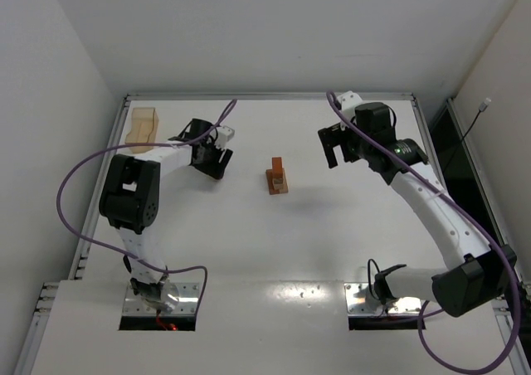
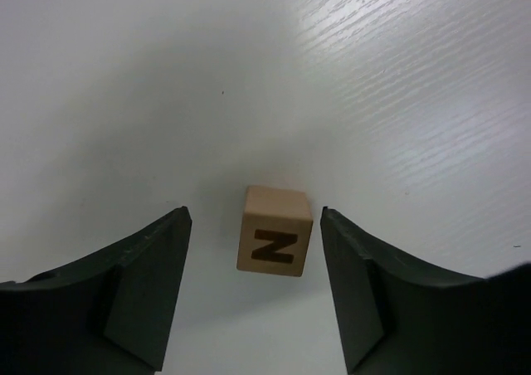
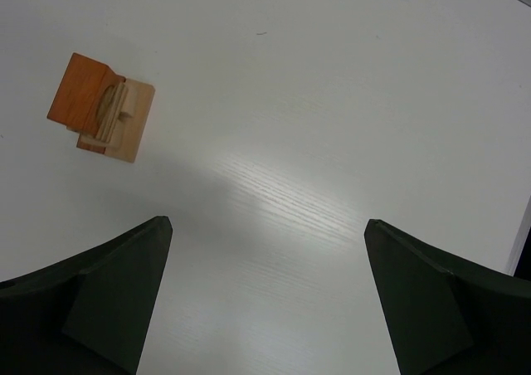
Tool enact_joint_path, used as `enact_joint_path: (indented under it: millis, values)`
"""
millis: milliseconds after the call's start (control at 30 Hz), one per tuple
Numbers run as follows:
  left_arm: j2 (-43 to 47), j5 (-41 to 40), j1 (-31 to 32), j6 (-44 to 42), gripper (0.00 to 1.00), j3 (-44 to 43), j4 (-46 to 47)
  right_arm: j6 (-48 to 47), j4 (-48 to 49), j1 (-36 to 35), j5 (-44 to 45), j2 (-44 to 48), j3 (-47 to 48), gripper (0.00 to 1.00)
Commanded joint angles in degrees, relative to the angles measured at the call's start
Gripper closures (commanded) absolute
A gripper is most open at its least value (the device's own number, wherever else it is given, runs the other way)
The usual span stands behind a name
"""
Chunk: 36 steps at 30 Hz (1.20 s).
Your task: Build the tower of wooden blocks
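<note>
A light tan cube printed with a dark N [image 2: 275, 241] sits on the white table between my left gripper's open fingers, touching neither. My left gripper [image 2: 254, 211] is low over it at the back left of the table [image 1: 216, 161], and it hides the cube in the top view. A small stack of reddish-brown and tan blocks [image 1: 277, 177] stands at the table's middle. It also shows in the right wrist view [image 3: 99, 109], at the upper left. My right gripper [image 1: 336, 153] is open and empty [image 3: 267, 221], raised to the right of the stack.
A translucent amber box [image 1: 143, 126] stands at the back left corner, left of my left gripper. The table's raised rim [image 1: 274, 96] runs along the back. A dark gap [image 1: 456, 151] lies beyond the right edge.
</note>
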<state>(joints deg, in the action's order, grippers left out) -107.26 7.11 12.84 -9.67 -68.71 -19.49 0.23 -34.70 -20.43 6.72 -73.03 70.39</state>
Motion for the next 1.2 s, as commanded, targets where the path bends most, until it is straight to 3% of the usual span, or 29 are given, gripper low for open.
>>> enact_joint_path:
  millis: [0, 233, 400, 567, 833, 1167]
  values:
    - [-0.58, 3.16, 0.96, -1.40, 0.43, -2.48, 1.64, 1.00, 2.35, 0.83, -1.71, -0.09, -0.17, 0.00]
    - [1.18, 3.17, 1.49, -1.40, 0.69, -1.25, 0.07, 1.00, 2.88, 0.83, -2.24, -0.09, -0.17, 0.00]
    - [3.81, 3.17, 1.49, -1.40, 0.77, -0.20, -1.52, 1.00, 2.88, 1.35, -2.24, -0.09, -0.17, 0.00]
    - [4.87, 3.17, 1.49, -1.40, 0.98, 0.94, -1.52, 1.00, 2.88, 1.35, -2.24, 0.96, -0.17, 0.00]
    - [7.51, 4.40, 2.10, -0.35, 1.00, -4.76, -6.96, 1.00, 3.41, 1.88, -2.77, 1.49, -1.22, 0.00]
    - [3.30, 10.27, 7.46, -3.86, 1.00, -29.54, -24.10, 1.00, 4.11, 2.40, -4.35, 2.02, -1.22, 0.00]
